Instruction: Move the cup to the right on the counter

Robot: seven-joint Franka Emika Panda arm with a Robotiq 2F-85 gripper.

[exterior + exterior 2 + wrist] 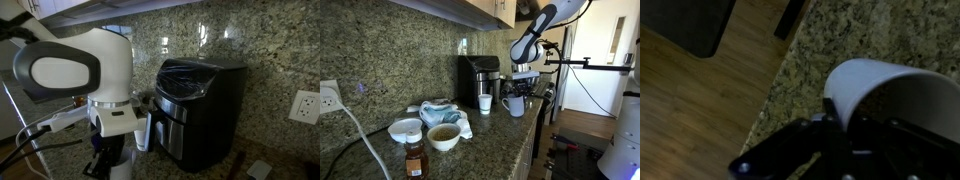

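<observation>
The cup [885,90] is a white mug whose open rim fills the right of the wrist view. In an exterior view it [513,106] stands near the front edge of the speckled granite counter [495,140], to the right of the black appliance [478,75]. My gripper [840,125] comes down on it from above [517,90], with its fingers closed across the cup's wall, one outside and one inside the rim. I cannot tell whether the cup's base touches the counter [810,60]. In an exterior view the arm [95,75] hides part of the cup.
A slim white tumbler [485,102] stands just left of the cup. Further left lie a cloth [440,112], two white bowls [405,128] [443,136] and a small bottle [415,158]. The counter edge drops to a wooden floor [700,110].
</observation>
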